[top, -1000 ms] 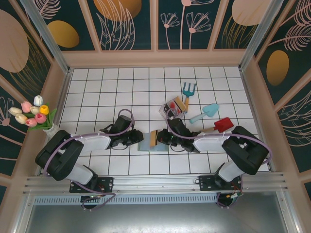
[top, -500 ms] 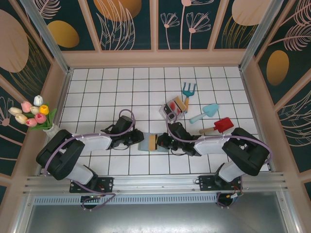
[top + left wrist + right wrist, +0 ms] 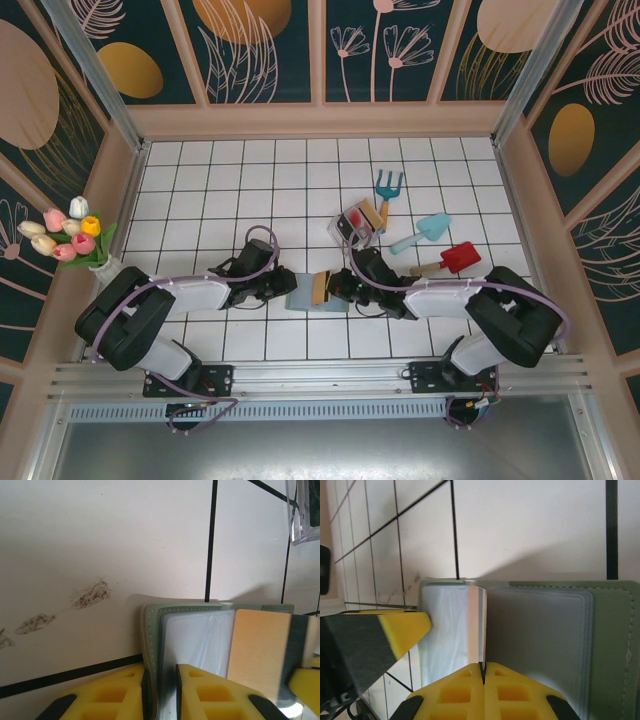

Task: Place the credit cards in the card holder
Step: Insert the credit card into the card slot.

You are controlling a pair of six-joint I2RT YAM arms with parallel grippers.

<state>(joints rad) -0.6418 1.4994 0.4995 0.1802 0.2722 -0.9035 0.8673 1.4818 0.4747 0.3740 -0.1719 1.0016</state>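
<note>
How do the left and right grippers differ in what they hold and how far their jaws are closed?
The left gripper clamps the card holder by its edge, while the right gripper pinches a yellow-tan card. The left jaws stand slightly apart around the holder's layers; the right jaws almost meet on the thin card. Both have yellow fingers and sit low over the white tiles.
</note>
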